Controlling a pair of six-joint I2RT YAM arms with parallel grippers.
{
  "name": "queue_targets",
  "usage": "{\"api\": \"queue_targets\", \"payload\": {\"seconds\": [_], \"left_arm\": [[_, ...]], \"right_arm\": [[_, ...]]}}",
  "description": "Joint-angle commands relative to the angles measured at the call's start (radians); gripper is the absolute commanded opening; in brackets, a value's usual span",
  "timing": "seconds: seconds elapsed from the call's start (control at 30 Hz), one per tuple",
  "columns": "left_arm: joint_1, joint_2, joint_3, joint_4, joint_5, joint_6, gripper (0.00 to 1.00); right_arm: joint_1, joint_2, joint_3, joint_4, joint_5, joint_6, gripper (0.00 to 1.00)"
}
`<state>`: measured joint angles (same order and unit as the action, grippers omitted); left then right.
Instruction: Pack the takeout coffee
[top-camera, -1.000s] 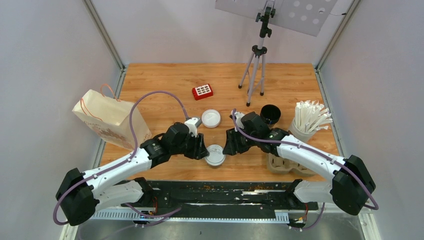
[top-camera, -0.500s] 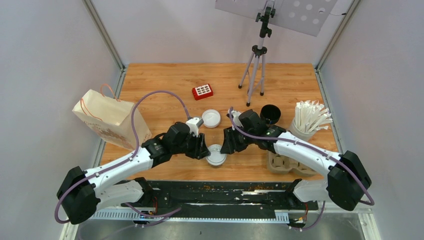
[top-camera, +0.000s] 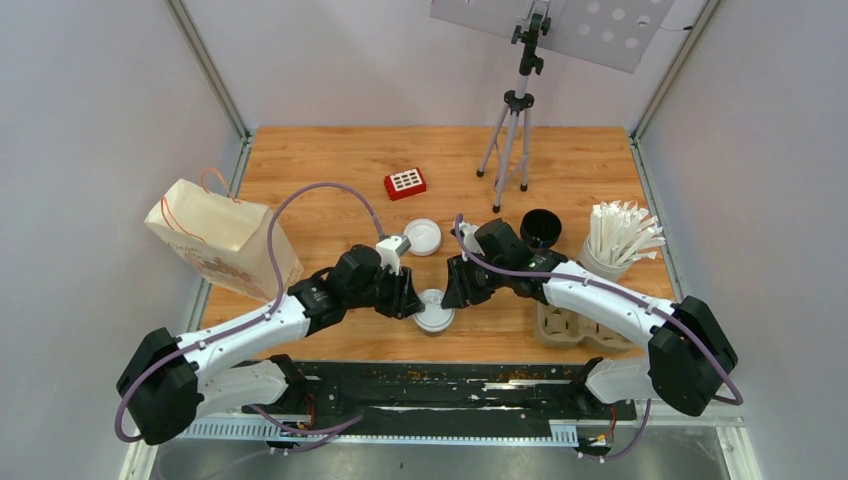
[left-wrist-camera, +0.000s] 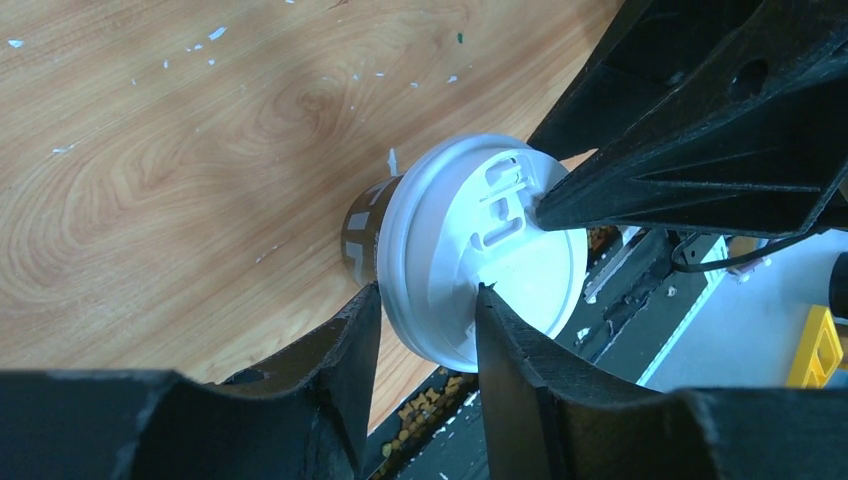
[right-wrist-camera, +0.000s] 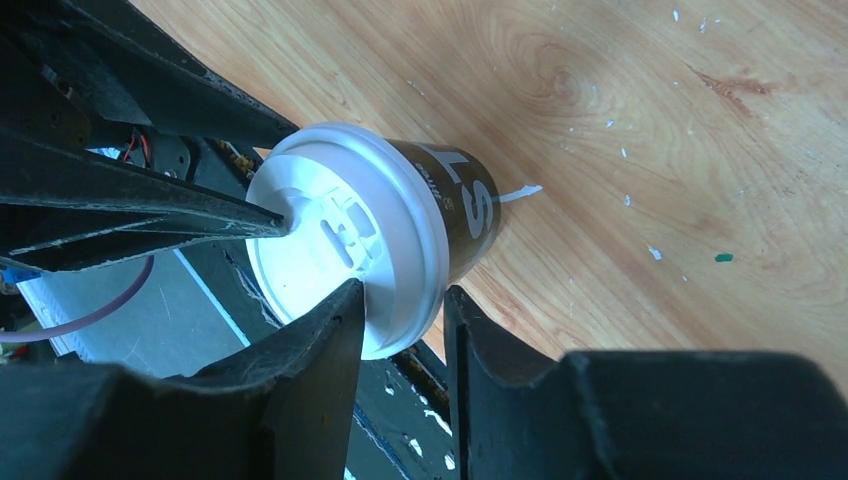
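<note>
We see the left arm (top-camera: 250, 330) and right arm (top-camera: 600, 295) stretched inward, meeting over the lidded coffee cup (top-camera: 434, 312) at the near edge of the counter (top-camera: 330, 170). The left fingers (left-wrist-camera: 340, 350) straddle the rim of its lid (left-wrist-camera: 470, 260). Whether the right fingers (right-wrist-camera: 320, 340) clamp yet, we cannot tell. The right arm has crept closer than a second ago. From above, the lid hides the cup's wall.

Two white-shelled arms (top-camera: 600, 300) with black joints, purple looping cables (top-camera: 318, 186), and matte black wedge-shaped fingers (left-wrist-camera: 330, 360)
</note>
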<state>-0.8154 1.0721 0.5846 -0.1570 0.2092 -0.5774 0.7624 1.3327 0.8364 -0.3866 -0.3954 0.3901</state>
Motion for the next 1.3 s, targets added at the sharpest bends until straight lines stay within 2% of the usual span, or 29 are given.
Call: {"api": "queue_targets", "payload": {"seconds": [0.0, 0.13, 0.2, 0.47, 0.63, 0.83, 0.97, 1.1, 1.27], "left_arm": [[0.005, 0.036, -0.019, -0.017, -0.008, 0.050, 0.46], [0.005, 0.058, -0.005, -0.026, -0.004, 0.069, 0.45], [0.005, 0.063, -0.001, -0.028, -0.004, 0.064, 0.45], [0.005, 0.063, -0.001, -0.023, -0.018, -0.085, 0.42], [0.003, 0.055, -0.028, 0.031, -0.015, -0.219, 0.39], [-0.008, 0.009, -0.024, -0.007, -0.070, -0.300, 0.37], [-0.019, -0.038, -0.050, 0.029, -0.081, -0.354, 0.41], [-0.019, -0.109, -0.093, 0.070, -0.078, -0.385, 0.51], [-0.013, -0.173, -0.067, -0.038, -0.140, -0.320, 0.65]], "right_arm": [[-0.004, -0.016, 0.065, -0.033, 0.008, -0.025, 0.37], [-0.004, -0.033, 0.113, -0.093, 0.035, -0.038, 0.46], [-0.004, -0.045, 0.127, -0.110, 0.042, -0.041, 0.46], [-0.004, -0.076, 0.118, -0.111, -0.028, 0.035, 0.40], [0.002, -0.097, 0.054, 0.009, -0.107, 0.127, 0.35], [0.003, -0.037, 0.044, 0.013, -0.099, 0.091, 0.28], [0.002, -0.004, 0.036, 0.030, -0.096, 0.063, 0.23], [0.000, 0.026, 0.044, 0.019, -0.096, 0.031, 0.21], [0.001, 0.039, 0.040, 0.006, -0.097, 0.008, 0.21]]}}
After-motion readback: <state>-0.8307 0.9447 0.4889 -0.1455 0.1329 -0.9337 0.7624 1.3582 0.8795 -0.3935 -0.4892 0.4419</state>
